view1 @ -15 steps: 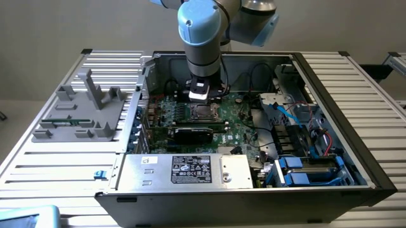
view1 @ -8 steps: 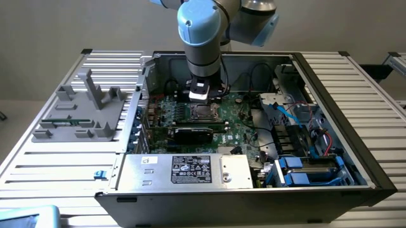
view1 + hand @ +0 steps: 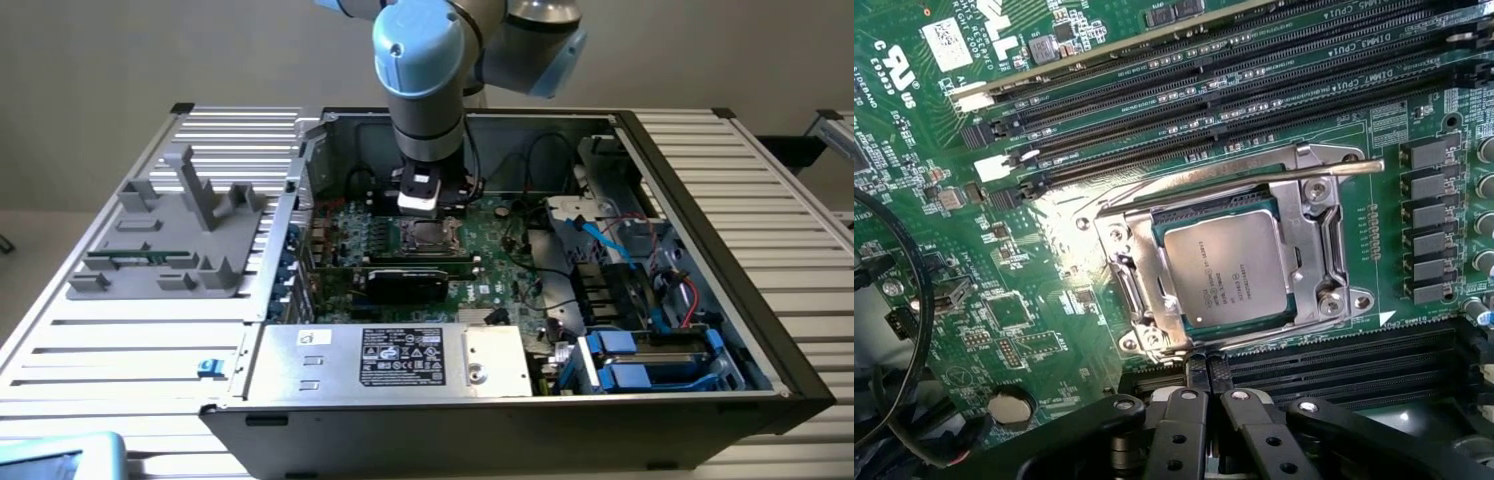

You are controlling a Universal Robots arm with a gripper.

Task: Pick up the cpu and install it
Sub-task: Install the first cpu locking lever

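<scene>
Claw (image 3: 1204, 385) closed, empty, cpu (image 3: 1226, 268) in socket (image 3: 1324, 240)

Open from above over the socket frame (image 3: 1229, 265), with the cpu (image 3: 1226, 268) seated inside. Hemmed by memory slots (image 3: 1184, 95) on two opposite flanks, black cables (image 3: 904, 330) nearby, case walls (image 3: 641, 160) all around.
</scene>
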